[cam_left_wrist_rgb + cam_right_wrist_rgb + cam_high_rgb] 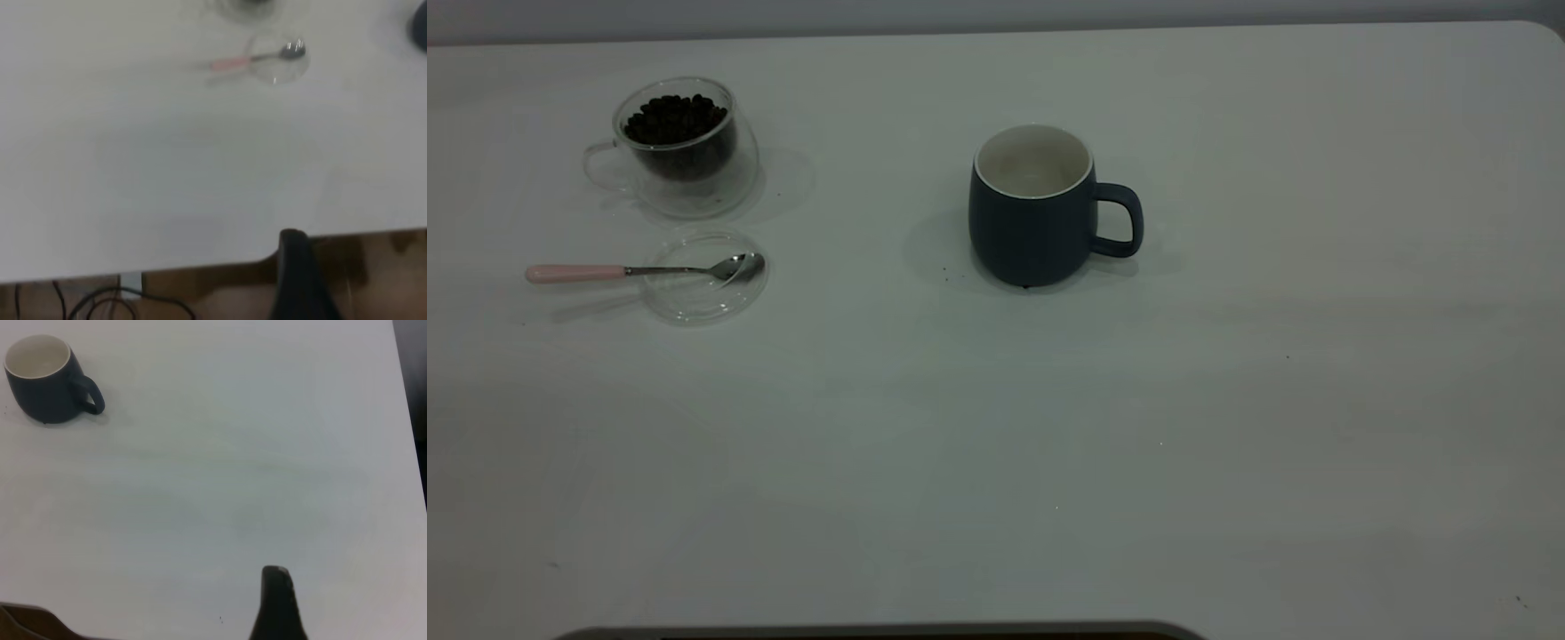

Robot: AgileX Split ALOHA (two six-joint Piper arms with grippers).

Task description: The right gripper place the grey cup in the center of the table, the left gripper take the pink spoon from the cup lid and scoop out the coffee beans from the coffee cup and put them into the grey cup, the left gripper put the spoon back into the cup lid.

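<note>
Left tool [301, 277] off the worktop [1227, 400] edge, only one black tip visible; right tool [279, 605] over bare worktop; grip state of either impossible to tell. Mug [1033, 206] upright at upper centre, handle right. Glass cup [680, 147] of beans [674, 118] upper left; below it, spoon [640, 269] bowl on lid [704, 276], pink handle pointing left.

The tabletop [1227, 444] is smooth, matt white with a few dark specks. The grey cup [1032, 227] looks like matt slate ceramic with an off-white glazed inside. The coffee cup [685, 169] and cup lid [694, 307] are clear, glossy glass. The pink spoon [640, 270] has a shiny metal bowl and a satin pink handle. The coffee beans [676, 117] are dark with a dull sheen.
</note>
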